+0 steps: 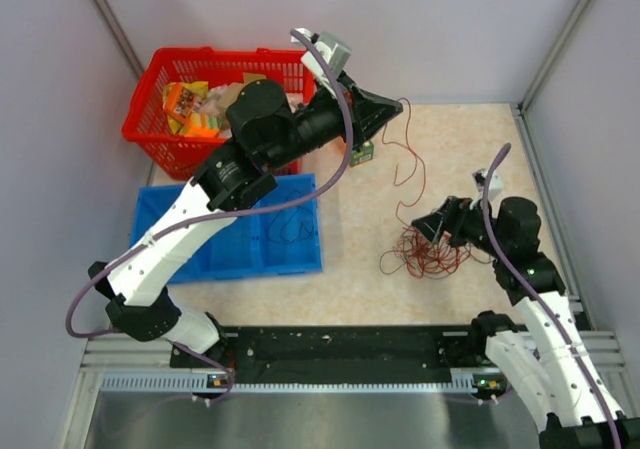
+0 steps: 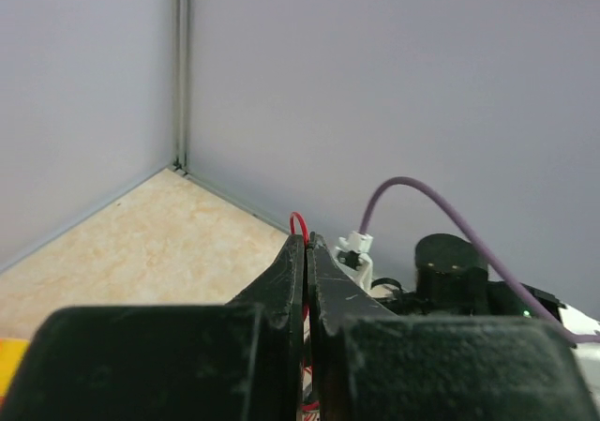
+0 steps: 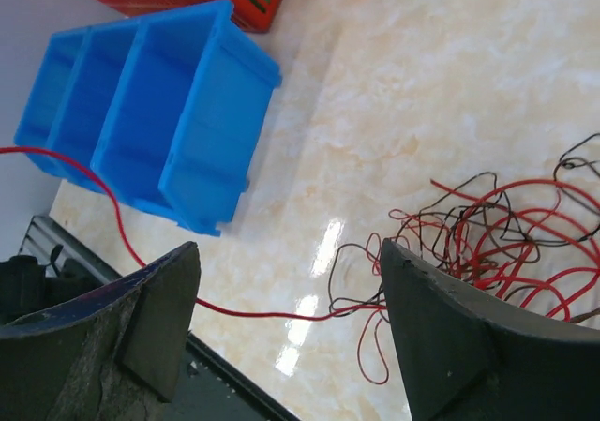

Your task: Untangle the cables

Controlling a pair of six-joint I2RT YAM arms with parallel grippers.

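The cables are a tangle of thin red and dark wires point(image 1: 428, 254) on the beige table at right of centre; they also show in the right wrist view point(image 3: 511, 243). My left gripper point(image 1: 397, 106) is raised at the back middle and shut on one red wire point(image 1: 408, 169) that hangs in loose curves down to the tangle. A small red loop point(image 2: 298, 221) pokes out above its closed fingertips point(image 2: 307, 240). My right gripper point(image 1: 434, 226) is open just over the tangle's upper left. A red strand point(image 3: 253, 312) runs across between its fingers point(image 3: 289, 252), untouched.
A blue divided bin point(image 1: 240, 237) sits left of centre, also in the right wrist view point(image 3: 155, 112). A red basket point(image 1: 172, 147) with packets stands at the back left. A small green item point(image 1: 362, 153) lies under the left arm. Grey walls enclose the table.
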